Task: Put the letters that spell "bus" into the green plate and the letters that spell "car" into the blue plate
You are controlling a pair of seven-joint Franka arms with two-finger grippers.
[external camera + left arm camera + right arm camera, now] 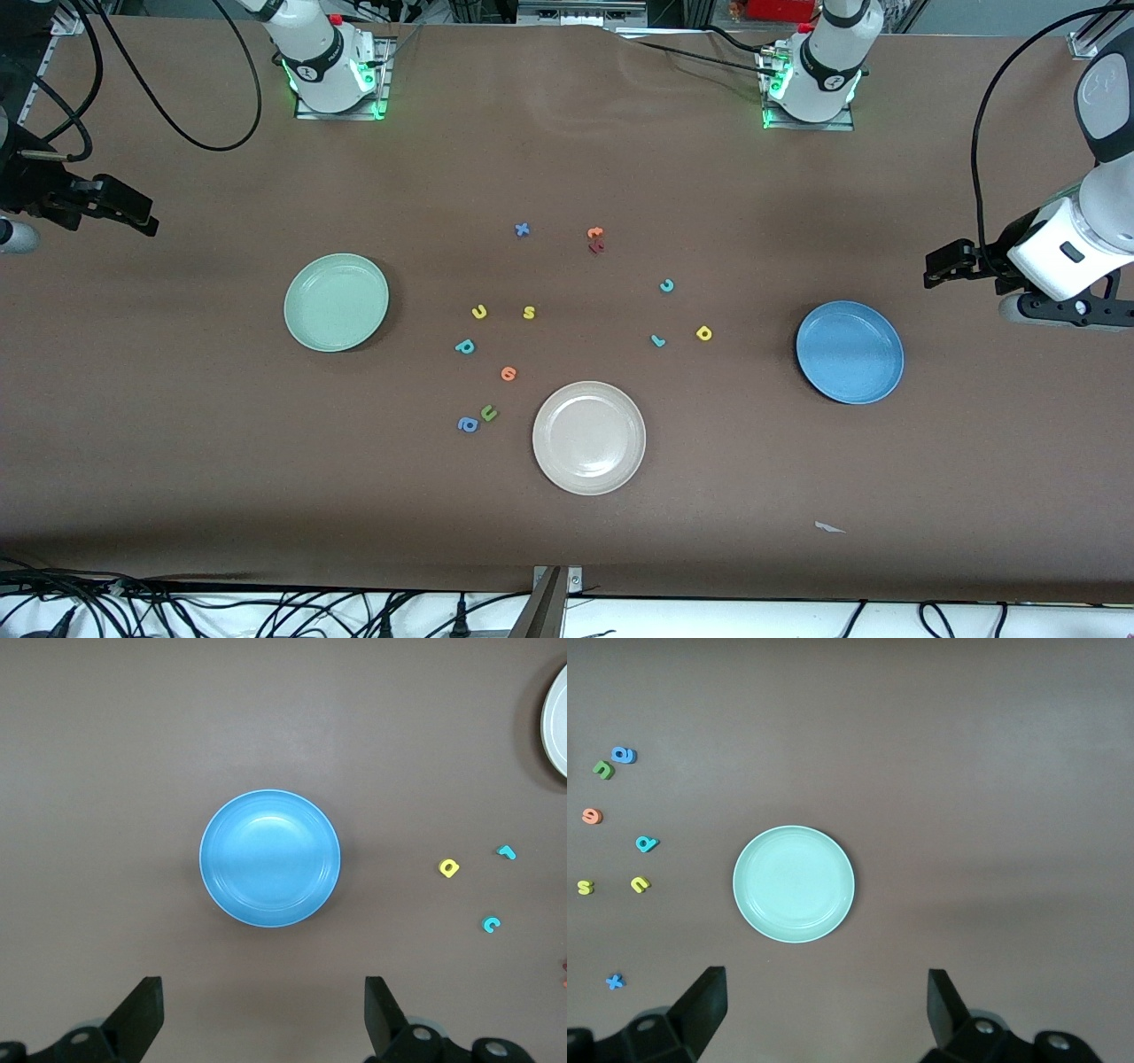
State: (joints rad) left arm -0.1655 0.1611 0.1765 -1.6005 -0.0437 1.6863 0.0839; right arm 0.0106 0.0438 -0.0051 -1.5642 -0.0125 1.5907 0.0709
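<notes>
1. Brown counter (177, 443), front view: the green plate (336, 302) lies toward the right arm's end and the blue plate (850, 352) toward the left arm's end, both bare. Between them lie the yellow-orange u (479, 311), yellow s (529, 312) and teal b (464, 346), all nearer the green plate; the teal c (667, 285), teal r (657, 340) and yellow a (703, 333) lie nearer the blue plate. A beige-white plate (588, 437) sits nearest the camera. The left tool (941, 264) hangs at the counter's left-arm end, the right tool (133, 213) at the other end; both arms wait.
2. Left wrist view: the left tool (264, 1014) stands with fingers wide apart, holding nothing, over the counter near the blue plate (269, 858).
3. Right wrist view: the right tool (826, 1010) is likewise spread and bare, near the green plate (794, 883).
</notes>
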